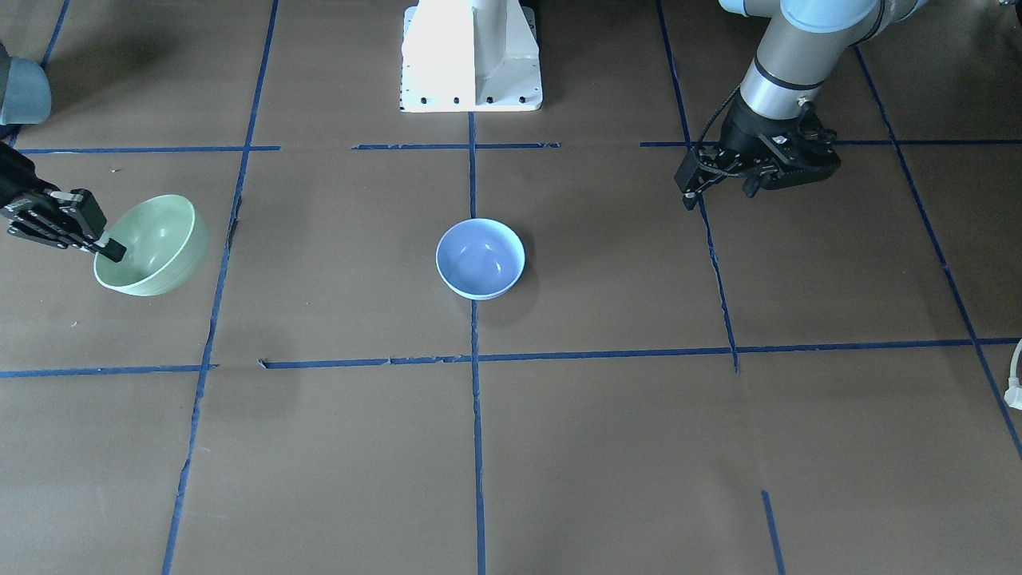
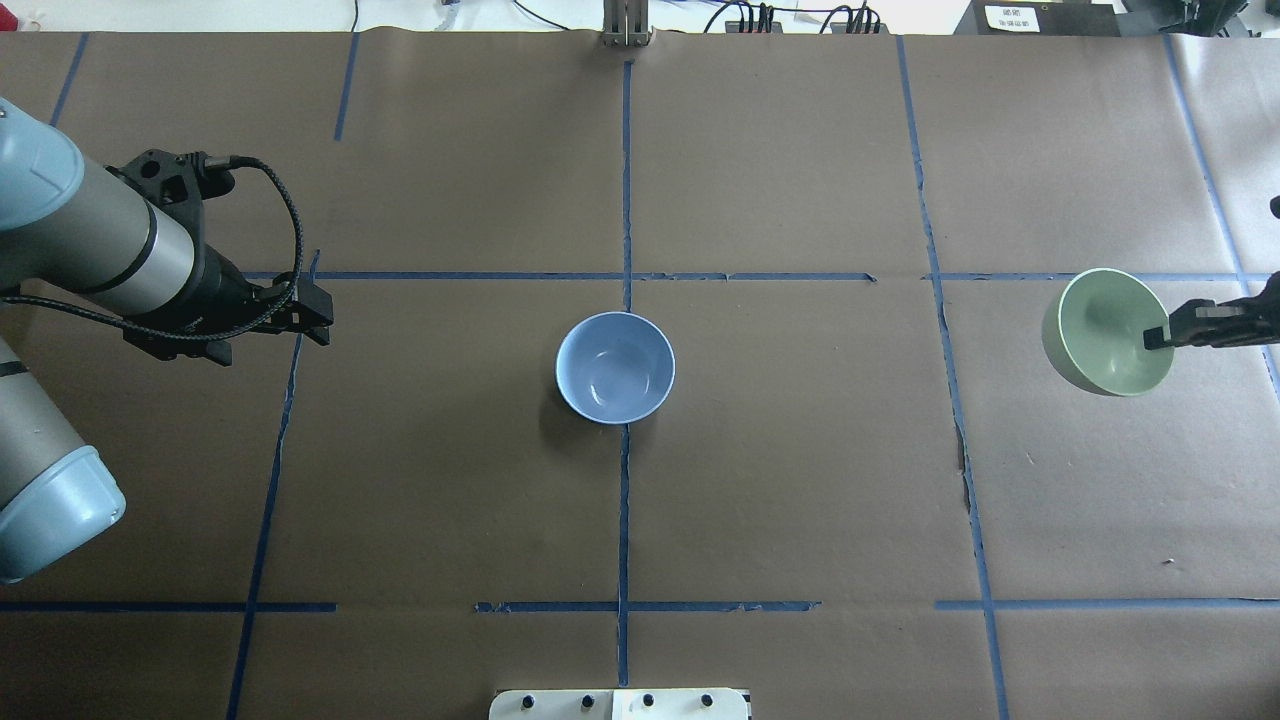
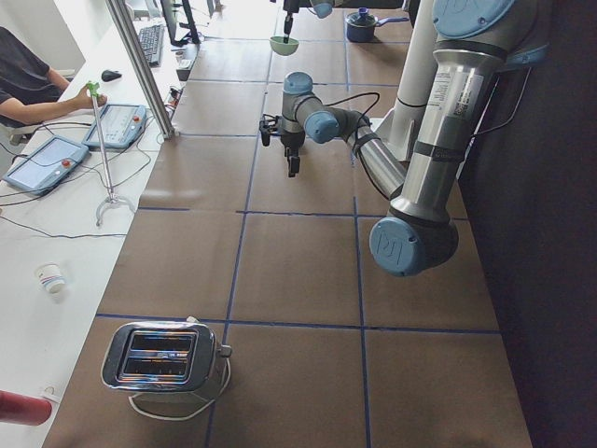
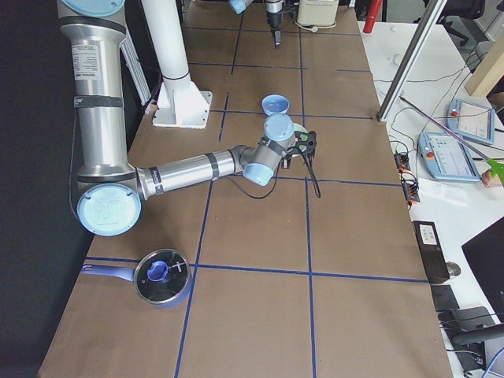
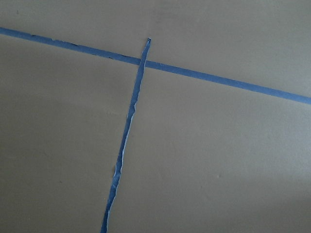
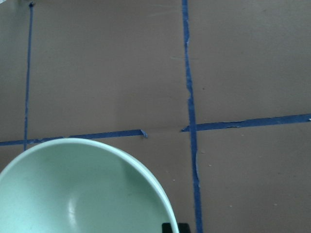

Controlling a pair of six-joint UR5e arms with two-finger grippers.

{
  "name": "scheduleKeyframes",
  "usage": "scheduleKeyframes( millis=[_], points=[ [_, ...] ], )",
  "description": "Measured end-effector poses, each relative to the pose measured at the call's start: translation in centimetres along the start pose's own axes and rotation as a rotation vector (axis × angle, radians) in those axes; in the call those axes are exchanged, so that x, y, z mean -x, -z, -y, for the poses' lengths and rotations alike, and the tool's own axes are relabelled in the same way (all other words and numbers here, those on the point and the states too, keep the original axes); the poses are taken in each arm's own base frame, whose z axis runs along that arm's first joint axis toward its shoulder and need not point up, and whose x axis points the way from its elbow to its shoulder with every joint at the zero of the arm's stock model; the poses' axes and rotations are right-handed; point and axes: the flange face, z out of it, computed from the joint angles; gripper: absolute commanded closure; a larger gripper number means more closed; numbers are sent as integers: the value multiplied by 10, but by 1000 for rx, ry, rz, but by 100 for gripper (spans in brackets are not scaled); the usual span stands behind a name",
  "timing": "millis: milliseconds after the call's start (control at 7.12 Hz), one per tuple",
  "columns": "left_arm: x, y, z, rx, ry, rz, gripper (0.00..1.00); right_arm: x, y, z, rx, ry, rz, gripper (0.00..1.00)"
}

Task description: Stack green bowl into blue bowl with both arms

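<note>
The right pincer [image 2: 1160, 338] is clamped on the rim of the green bowl [image 2: 1105, 330]. In the front-facing view one finger [image 1: 112, 249] lies inside the bowl against its wall. The bowl hangs out past the fingertips, tilted, with its mouth tipped back toward the pincer and its outer wall facing away. It looks to be clear of the table [image 2: 800, 480], though no view settles that outright.

The coming move turns on one line. The blue bowl [image 2: 614, 367] sits upright on the table, well apart from the right pincer and straight out beyond the green bowl on its far side — so the carry runs forward off the fingertips, and the bowl would have to level out before it can nest. Being round, the green bowl has no long axis to line up; only its tilt matters.

The left pincer [image 2: 310, 320] hovers beyond the blue bowl, on its other side, and is the nearer of the two to it. It holds nothing, and its jaws stand apart.

The overhead and front-facing views give both bowls and the gap between them. The right wrist view shows the green rim and glossy inside close up but no blue bowl — and the left wrist view shows only table and blue tape [image 5: 141, 63].
</note>
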Motion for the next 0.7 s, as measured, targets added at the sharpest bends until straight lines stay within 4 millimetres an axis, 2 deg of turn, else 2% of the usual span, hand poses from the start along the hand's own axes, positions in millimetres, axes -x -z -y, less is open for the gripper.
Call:
scheduleKeyframes(
  millis=[281, 421, 702],
  points=[
    [12, -12, 9, -3, 8, 33, 0, 66, -37, -2, 27, 3, 48, 100],
    [29, -12, 20, -8, -28, 56, 0, 101, -60, -7, 29, 2, 56, 100],
    [88, -11, 49, -9, -152, 121, 0, 177, -119, -39, 20, -4, 54, 100]
  ],
)
